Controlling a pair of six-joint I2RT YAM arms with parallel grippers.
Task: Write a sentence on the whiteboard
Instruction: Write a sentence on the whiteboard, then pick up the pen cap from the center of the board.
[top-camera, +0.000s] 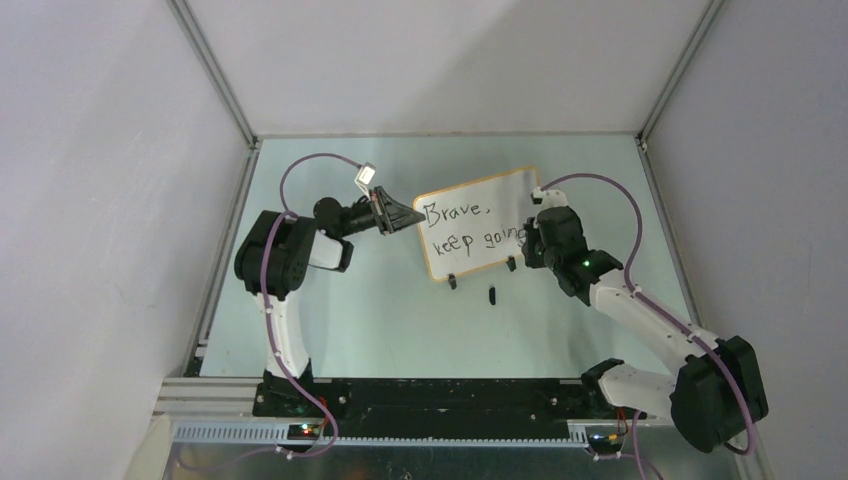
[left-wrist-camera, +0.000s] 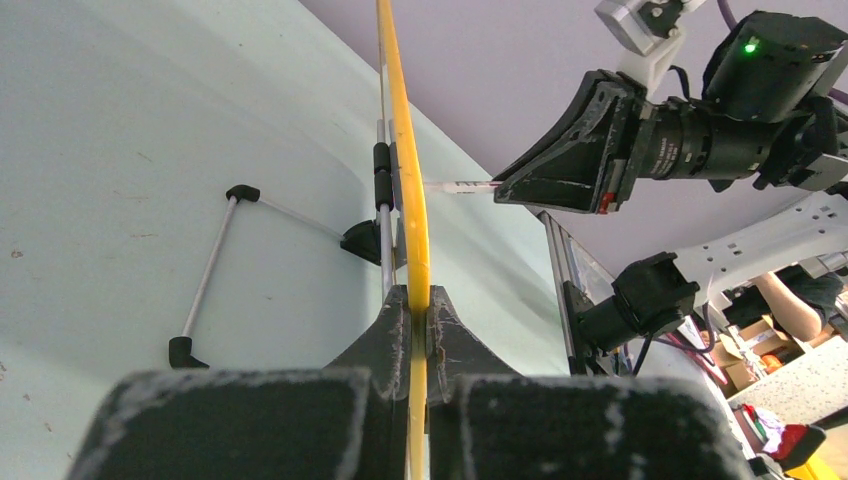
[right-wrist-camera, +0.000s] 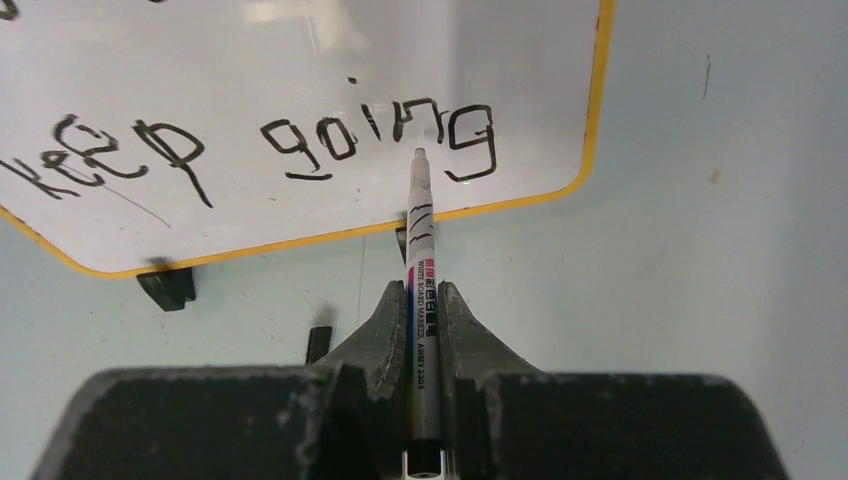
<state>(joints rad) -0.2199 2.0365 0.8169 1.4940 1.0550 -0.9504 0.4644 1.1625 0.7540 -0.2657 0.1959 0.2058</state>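
The pale green flat tabletop (top-camera: 380, 330) fills the floor of a plain grey-white walled enclosure (top-camera: 90, 200), with aluminium rails (top-camera: 215, 80) running up the corners and along the near edge. Bare surface lies open from 6 to 9 o'clock and again past 12 o'clock – the walls close in at either side.

The small white rectangular whiteboard with a thin orange-yellow frame (top-camera: 480, 205) stands propped just toward 1 o'clock of the table's centre, on two black clip feet (top-camera: 452, 282). The black handwritten sentence (top-camera: 470, 228) reads "Brave, keep going" in two lines.

The left gripper (top-camera: 400, 215) comes in from the board's 9 o'clock side, its jaws pinched tight on the frame edge (left-wrist-camera: 405, 150). The right gripper (top-camera: 535, 240) sits at the board's 4 o'clock corner, clamped around a slim white-and-grey marker (right-wrist-camera: 421, 250) whose tip points at the word "going" (right-wrist-camera: 380, 140) – it seems to touch the board, though the view is too poor to be sure.

A small black piece (top-camera: 492, 294) lies on the table at the board's 6 o'clock, apart from both arms.
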